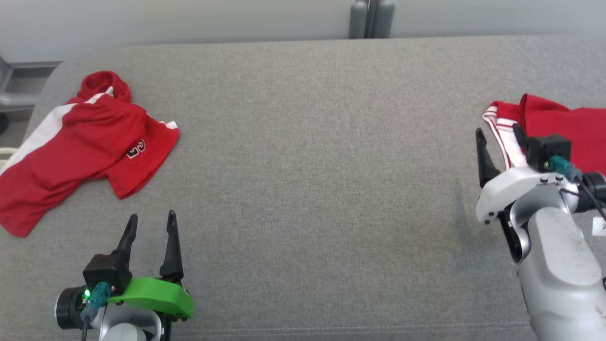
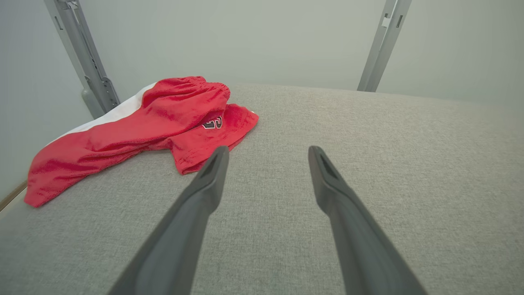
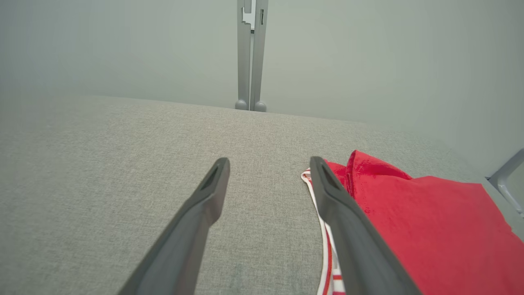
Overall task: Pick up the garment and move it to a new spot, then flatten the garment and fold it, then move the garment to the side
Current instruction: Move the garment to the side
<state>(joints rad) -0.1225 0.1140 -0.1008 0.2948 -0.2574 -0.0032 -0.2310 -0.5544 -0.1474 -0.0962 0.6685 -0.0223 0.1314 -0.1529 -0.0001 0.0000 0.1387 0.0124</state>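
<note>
Two red garments, both grippers loose

The left gripper and right gripper both stand spread, holding nothing. In the head view, the crumpled garment lies at the table's left and the folded garment at its right. The right wrist view adds its striped hem beside one finger.

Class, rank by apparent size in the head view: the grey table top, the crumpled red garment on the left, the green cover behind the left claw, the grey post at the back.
1. grey table top
2. crumpled red garment
3. green cover and grey post: too alike; the post is farther and cropped.
</note>
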